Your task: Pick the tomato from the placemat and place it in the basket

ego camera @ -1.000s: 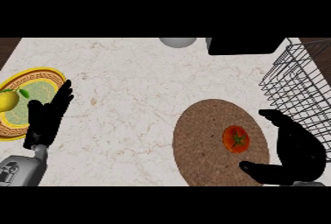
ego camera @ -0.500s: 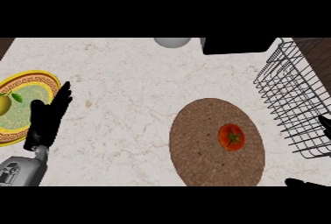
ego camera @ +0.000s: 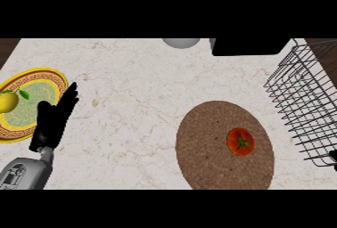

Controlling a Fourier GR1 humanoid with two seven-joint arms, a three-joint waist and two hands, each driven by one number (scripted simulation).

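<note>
One tomato sits stem-up on the right half of the round brown placemat. Nothing touches it, and the wire basket stands just beside the mat's right edge. The pick is not yet begun. Only a dark sliver of the right hand shows at the right edge, by the basket's near corner. I cannot tell whether it is spread or closed. To do this well, I judge it should come in from the near right, settle over the tomato and close round its middle, keeping clear of the wires. The left hand rests spread at the left, beside the plate.
</note>
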